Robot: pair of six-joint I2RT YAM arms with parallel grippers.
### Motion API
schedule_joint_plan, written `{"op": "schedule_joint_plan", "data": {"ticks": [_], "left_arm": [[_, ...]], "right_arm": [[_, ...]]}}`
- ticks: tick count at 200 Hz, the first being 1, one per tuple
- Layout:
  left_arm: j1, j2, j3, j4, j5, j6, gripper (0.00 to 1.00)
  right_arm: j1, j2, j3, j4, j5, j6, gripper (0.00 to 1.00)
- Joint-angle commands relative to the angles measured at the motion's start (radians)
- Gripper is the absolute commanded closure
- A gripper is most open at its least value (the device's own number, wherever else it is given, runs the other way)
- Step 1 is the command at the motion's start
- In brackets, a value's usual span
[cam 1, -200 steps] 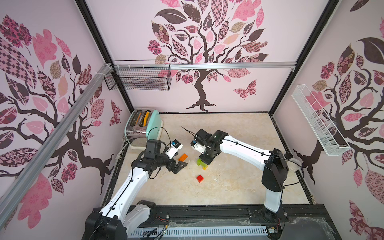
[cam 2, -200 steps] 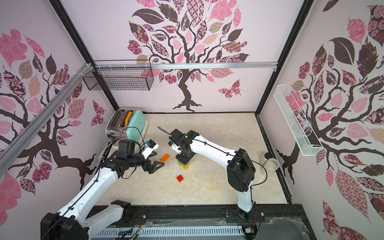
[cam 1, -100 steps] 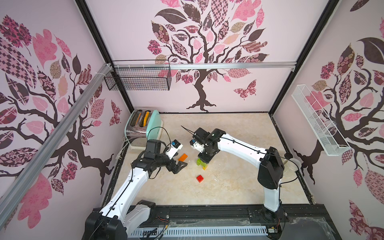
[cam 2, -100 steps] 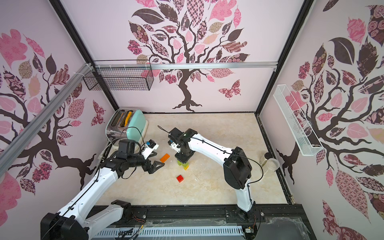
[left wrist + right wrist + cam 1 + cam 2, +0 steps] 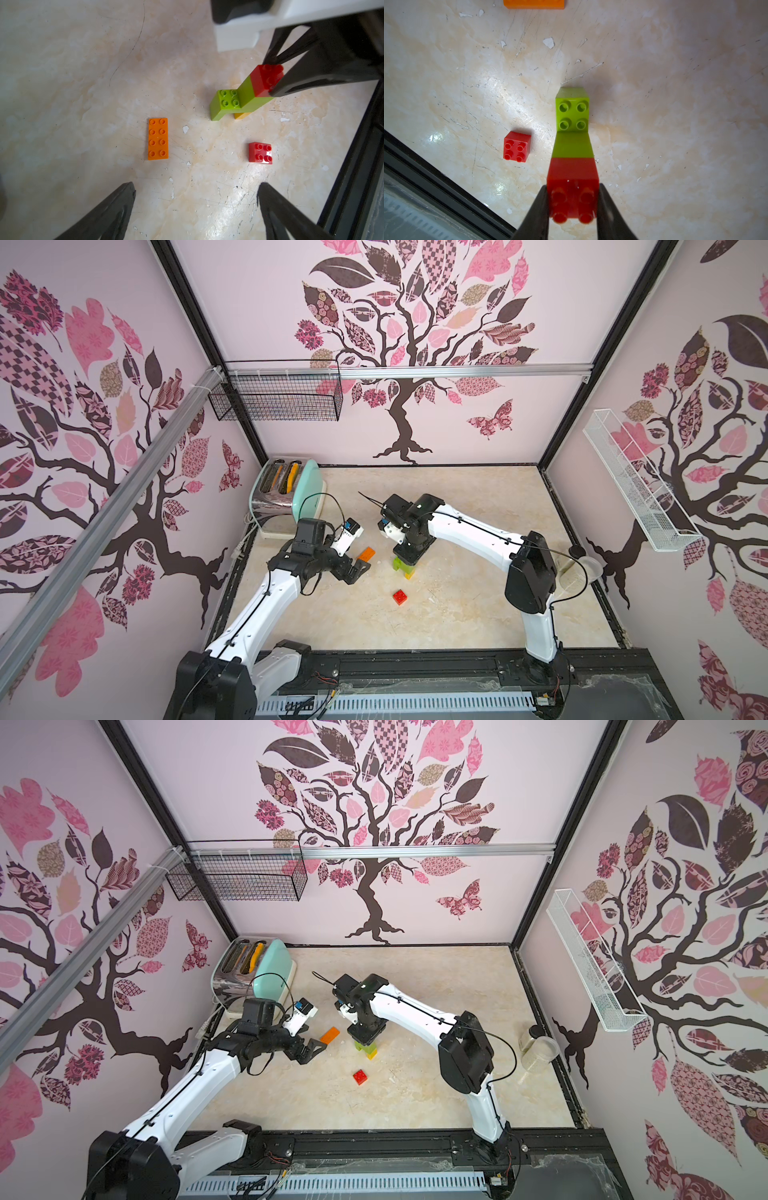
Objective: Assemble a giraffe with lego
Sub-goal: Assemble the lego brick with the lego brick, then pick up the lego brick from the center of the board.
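Observation:
The partly built giraffe (image 5: 404, 569) (image 5: 365, 1049) stands mid-table: a lime-green body (image 5: 572, 116) and neck, a yellow leg (image 5: 242, 116), and a red brick (image 5: 572, 172) (image 5: 264, 80) on top. My right gripper (image 5: 572, 204) (image 5: 409, 556) comes down from above and is shut on that top red brick. My left gripper (image 5: 196, 185) (image 5: 358, 568) hovers open and empty to the left of the figure. A flat orange brick (image 5: 158, 138) (image 5: 365, 553) and a loose red brick (image 5: 260, 153) (image 5: 400, 596) lie on the table.
A mint and chrome toaster (image 5: 286, 493) stands at the back left corner. A clear jar (image 5: 538, 1048) sits by the right wall. A black wire basket (image 5: 276, 396) and a white rack (image 5: 636, 481) hang on the walls, and a black rail (image 5: 436, 182) runs along the table's front.
The right arm's elbow has shifted slightly to the left while its gripper stays on the top red brick. The left arm has moved slightly, its gripper a little lower.

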Motion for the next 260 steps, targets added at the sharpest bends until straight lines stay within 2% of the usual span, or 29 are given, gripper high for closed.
{"op": "schedule_joint_plan", "data": {"ticks": [1, 28, 48, 62, 85, 107, 133, 152, 180, 219, 260], "left_arm": [[-0.003, 0.099, 0.047, 0.007, -0.077, -0.057, 0.02], [-0.004, 0.268, 0.137, -0.045, -0.110, -0.076, 0.03], [-0.021, 0.358, 0.161, -0.004, -0.130, -0.085, 0.06], [-0.043, 0.432, 0.208, -0.037, -0.150, -0.067, 0.09], [-0.071, 0.548, 0.270, -0.068, -0.255, -0.037, 0.13], [-0.088, 0.665, 0.349, -0.109, -0.294, -0.047, 0.26], [-0.122, 0.764, 0.399, -0.145, -0.363, -0.044, 0.33], [-0.126, 0.770, 0.388, -0.147, -0.387, -0.035, 0.47], [-0.126, 0.700, 0.296, -0.090, -0.383, -0.009, 0.57], [-0.127, 0.592, 0.219, -0.054, -0.371, 0.037, 0.69], [-0.129, 0.485, 0.262, -0.120, -0.358, 0.106, 0.73]], "right_arm": [[-0.005, 0.070, 0.010, -0.057, 0.002, 0.025, 0.68], [-0.004, -0.028, 0.064, -0.071, -0.025, 0.032, 0.56], [-0.006, -0.144, 0.019, -0.026, -0.024, 0.045, 0.48], [-0.007, -0.235, -0.061, 0.024, -0.015, 0.054, 0.43], [-0.013, -0.393, -0.257, 0.146, 0.004, 0.097, 0.36], [-0.028, -0.529, -0.432, 0.243, 0.010, 0.148, 0.32], [-0.043, -0.697, -0.623, 0.368, 0.028, 0.206, 0.27], [-0.059, -0.779, -0.696, 0.389, 0.033, 0.232, 0.26], [-0.069, -0.853, -0.759, 0.401, 0.079, 0.262, 0.24], [-0.082, -0.886, -0.783, 0.458, 0.061, 0.339, 0.20], [-0.096, -0.881, -0.752, 0.463, 0.052, 0.453, 0.21]]}}
